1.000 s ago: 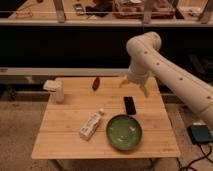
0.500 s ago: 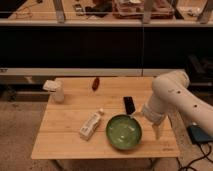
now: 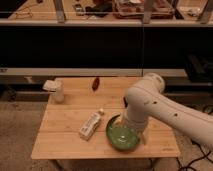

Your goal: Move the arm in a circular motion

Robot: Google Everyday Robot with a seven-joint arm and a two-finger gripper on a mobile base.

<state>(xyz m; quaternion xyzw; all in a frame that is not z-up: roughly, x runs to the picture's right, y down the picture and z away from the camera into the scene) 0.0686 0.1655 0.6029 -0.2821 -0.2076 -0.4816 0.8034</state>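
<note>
The cream-white arm reaches in from the lower right, with a rounded joint above the table's right half. Its gripper hangs down over the right side of a green bowl near the table's front edge. It holds nothing that I can see. The arm hides part of the bowl and the table behind it.
The wooden table also carries a white bottle lying left of the bowl, a white cup at the back left and a small reddish-brown object at the back middle. A dark counter with a shelf runs behind the table.
The arm has swung from the table's back right toward the front, then left. The gripper now hangs over the bowl, and the arm covers the black object seen earlier.
</note>
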